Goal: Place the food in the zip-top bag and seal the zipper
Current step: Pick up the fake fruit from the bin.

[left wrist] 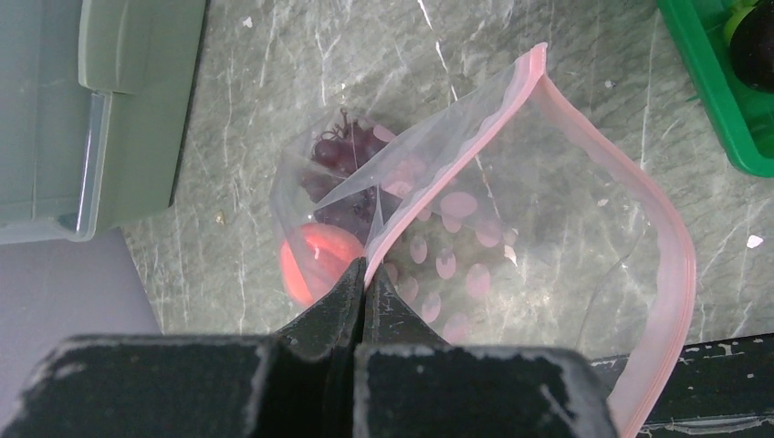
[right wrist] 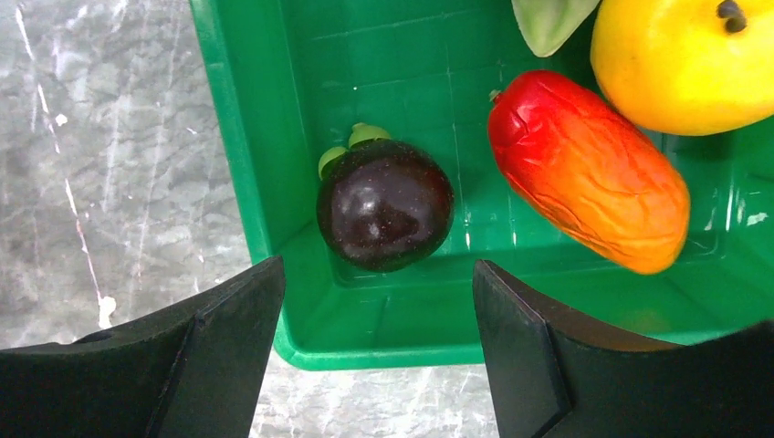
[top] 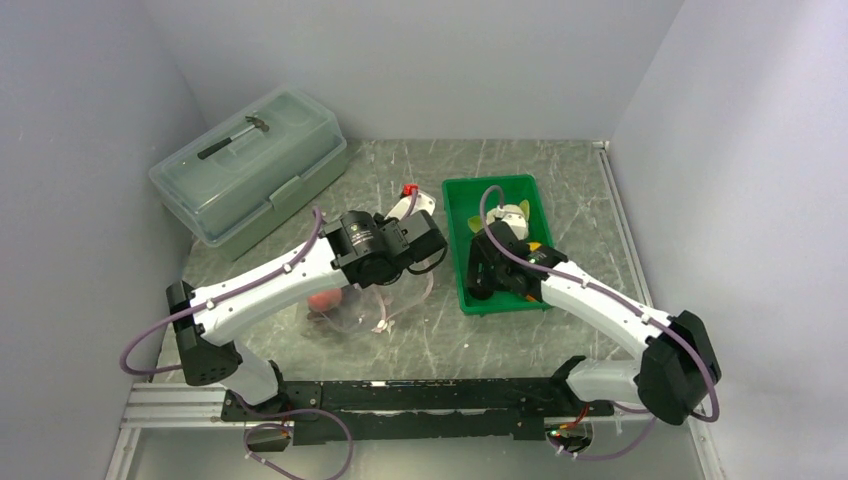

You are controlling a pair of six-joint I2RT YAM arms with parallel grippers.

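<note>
Left hand point(left wrist: 363, 274) is clamped shut on the zip-top bag point(left wrist: 548, 237), its two fingers pinching the pink zipper point(left wrist: 671, 265) partway along one side of the mouth. The mouth gapes as a wide loop, with the pink strip running round its rim. Inside the clear plastic, at the bag's far end from the mouth, sit the dark purple grape bunch point(left wrist: 342, 160) and the pink-red peach point(left wrist: 315, 260), the peach just beside the grapes and nearest the fingers. The bag lies on the tabletop point(top: 420, 330) left of the middle, toward the near edge.

Right hand point(right wrist: 376, 269) is open, its fingers spread wide with nothing between them. It hangs over a corner of the green tray point(right wrist: 246, 137), one finger above the bare tabletop outside the wall and the other above the tray floor. The dark plum point(right wrist: 385, 205) sits in that corner, close to both walls. Just beside it lies the red-orange pepper point(right wrist: 589, 173), and the orange point(right wrist: 685, 64) touches the pepper's far side. The white cauliflower point(top: 512, 215) sits farther back in the tray.

The tray stands right of the tabletop's middle, apart from the bag. A large translucent lidded box point(top: 250, 170) stands in the far left corner.
</note>
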